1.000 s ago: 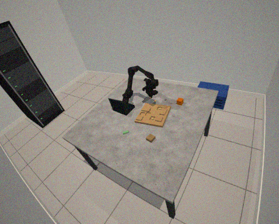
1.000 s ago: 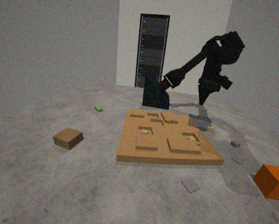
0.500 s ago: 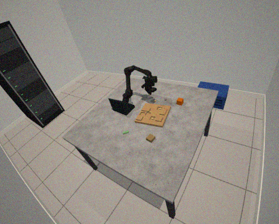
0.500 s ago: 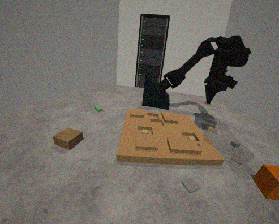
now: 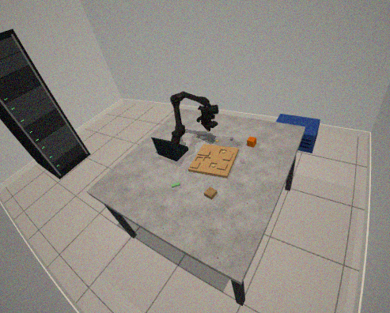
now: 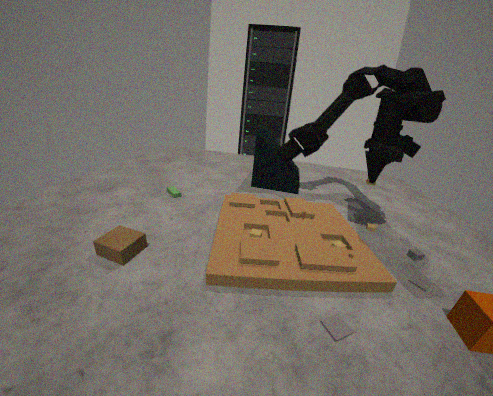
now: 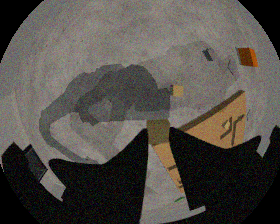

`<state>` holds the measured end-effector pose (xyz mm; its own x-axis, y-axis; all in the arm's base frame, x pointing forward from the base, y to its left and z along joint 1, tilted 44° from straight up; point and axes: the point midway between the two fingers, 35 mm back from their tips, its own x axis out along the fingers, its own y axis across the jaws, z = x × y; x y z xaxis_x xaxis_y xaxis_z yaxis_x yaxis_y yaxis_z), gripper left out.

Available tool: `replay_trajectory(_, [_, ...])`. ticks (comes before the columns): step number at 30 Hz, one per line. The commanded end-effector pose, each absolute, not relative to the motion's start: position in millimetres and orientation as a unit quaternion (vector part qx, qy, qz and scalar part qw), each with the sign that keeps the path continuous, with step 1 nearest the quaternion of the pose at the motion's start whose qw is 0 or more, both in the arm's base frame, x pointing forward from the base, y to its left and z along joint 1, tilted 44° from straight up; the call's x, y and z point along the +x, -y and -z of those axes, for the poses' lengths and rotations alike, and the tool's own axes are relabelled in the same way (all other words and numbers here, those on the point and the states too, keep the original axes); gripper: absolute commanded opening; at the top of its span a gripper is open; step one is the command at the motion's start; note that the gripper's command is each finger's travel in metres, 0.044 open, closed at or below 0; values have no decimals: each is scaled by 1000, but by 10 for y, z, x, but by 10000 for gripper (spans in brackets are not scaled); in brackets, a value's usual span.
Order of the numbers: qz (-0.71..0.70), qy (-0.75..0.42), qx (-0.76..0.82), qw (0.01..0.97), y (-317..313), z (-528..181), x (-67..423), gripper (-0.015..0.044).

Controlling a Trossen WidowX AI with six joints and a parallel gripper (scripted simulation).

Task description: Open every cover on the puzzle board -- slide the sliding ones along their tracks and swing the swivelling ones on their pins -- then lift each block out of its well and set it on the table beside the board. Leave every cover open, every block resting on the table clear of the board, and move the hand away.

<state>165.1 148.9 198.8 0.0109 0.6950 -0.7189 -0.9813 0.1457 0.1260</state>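
The tan puzzle board (image 5: 193, 169) (image 6: 221, 264) (image 7: 212, 128) lies mid-table with its covers slid or swung aside. Small tan blocks show in two wells: one block (image 6: 255, 232) near the middle, another block (image 6: 338, 244) toward the right. My gripper (image 5: 210, 127) (image 6: 372, 180) (image 7: 157, 132) hangs above the table just past the board's far right corner, shut on a small tan block (image 7: 157, 129) (image 6: 368, 183). Another small tan block (image 6: 372, 226) (image 7: 179, 91) rests on the table beside the board, below the gripper.
An orange cube (image 5: 251, 141) (image 6: 482, 320) (image 7: 247, 56) stands right of the board. A small grey block (image 6: 415, 254) (image 7: 207, 55) and a flat grey tile (image 6: 337, 329) lie near it. A brown block (image 5: 210, 192) (image 6: 120, 243) and a green piece (image 5: 176, 184) (image 6: 174, 191) lie on the other side.
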Motion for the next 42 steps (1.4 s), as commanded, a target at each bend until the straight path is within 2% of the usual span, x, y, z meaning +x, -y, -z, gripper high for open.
replay_trajectory(1, [-617,-340,-214,677,-1522,-1927,1657,80])
replay_trajectory(42, [-617,-340,-215,677,-1980,-1453,1693,80])
